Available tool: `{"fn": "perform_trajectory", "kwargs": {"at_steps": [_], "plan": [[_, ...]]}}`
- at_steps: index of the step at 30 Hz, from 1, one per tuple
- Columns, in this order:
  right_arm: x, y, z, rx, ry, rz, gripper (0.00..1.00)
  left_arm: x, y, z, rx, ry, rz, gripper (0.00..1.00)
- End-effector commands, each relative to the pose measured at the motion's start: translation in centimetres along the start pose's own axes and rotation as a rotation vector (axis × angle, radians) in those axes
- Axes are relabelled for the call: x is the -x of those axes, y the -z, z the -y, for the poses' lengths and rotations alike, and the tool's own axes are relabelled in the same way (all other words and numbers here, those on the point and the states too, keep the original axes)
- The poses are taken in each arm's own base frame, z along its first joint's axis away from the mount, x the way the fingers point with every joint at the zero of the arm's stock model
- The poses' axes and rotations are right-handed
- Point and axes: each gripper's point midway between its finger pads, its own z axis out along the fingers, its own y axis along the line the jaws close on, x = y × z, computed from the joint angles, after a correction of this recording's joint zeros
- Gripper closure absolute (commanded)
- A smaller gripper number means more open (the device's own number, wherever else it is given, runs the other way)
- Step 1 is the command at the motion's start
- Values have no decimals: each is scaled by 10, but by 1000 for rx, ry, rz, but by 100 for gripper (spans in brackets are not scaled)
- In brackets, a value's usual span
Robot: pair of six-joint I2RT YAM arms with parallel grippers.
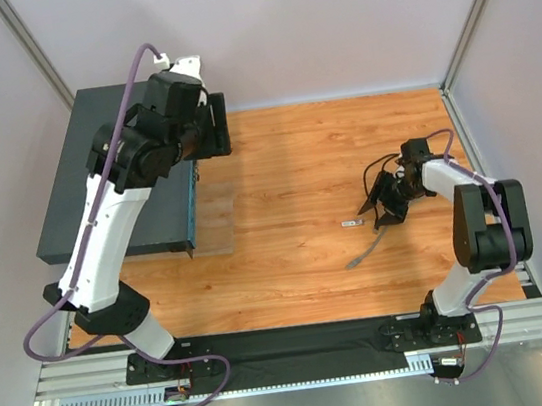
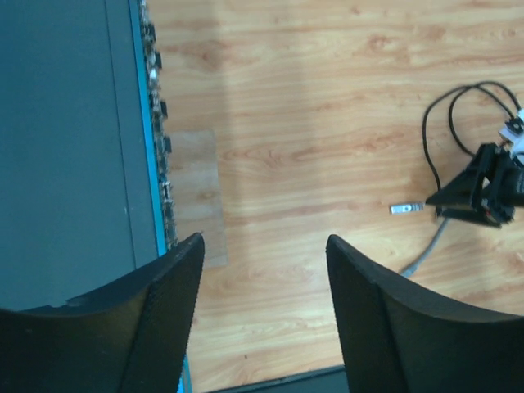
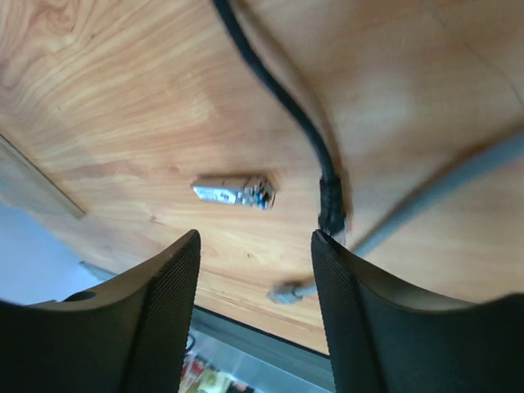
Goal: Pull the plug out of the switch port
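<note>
Switch (image 1: 58, 193): dark flat box, is being seen lying on the left of the table (image 1: 285, 161), its socket row (image 2: 155, 147) facing right.
Plug (image 3: 235, 193): small and silver, is being seen lying loose on the wood, well apart from the switch, near the right jaws and touched by neither finger.
Right jaws: are being held apart low over the table, with nothing between them.
Left jaws: are being held apart above the switch's front edge, with nothing gripped.
Grey cable (image 3: 426, 205): is being seen lying near the plug.
Black cable (image 3: 286, 106): is being seen running beside it.
</note>
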Motion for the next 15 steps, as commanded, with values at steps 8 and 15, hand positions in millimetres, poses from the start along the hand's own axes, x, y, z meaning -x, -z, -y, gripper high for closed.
{"fn": "perform_trajectory", "kwargs": {"at_steps": [8, 15], "plan": [[-43, 75, -71, -33, 351, 109, 41, -41, -16, -36, 330, -220, -183, 45], [-72, 61, -73, 50, 345, 23, 42, -41, -19, -53, 456, -357, -181, 44]]}}
